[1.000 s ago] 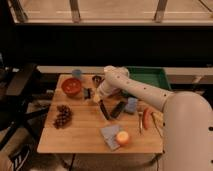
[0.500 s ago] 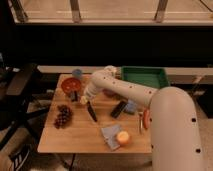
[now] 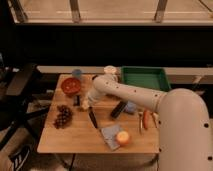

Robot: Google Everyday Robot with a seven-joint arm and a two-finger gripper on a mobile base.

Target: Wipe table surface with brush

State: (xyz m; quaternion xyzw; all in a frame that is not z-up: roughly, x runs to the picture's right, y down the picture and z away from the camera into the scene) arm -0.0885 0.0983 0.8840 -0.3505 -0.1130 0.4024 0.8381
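1. Tan plank-wood table surface [image 3: 75, 137] lies under a slim black stick-like brush [image 3: 93, 119], held just right of the dark grape bunch [image 3: 62, 115]
2. White arm's gripper [image 3: 85, 105] sits low at the brush's upper end, below the red bowl [image 3: 71, 86]
3. Jaws: shut, holding the brush

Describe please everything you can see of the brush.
The brush is a slim, black, stick-like tool; its material cannot be told. It is held over the table, slanting from upper left to lower right, between the grapes and the cloth. Its upper end is in the gripper, which hangs low at the arm's tip. Bristles cannot be made out.
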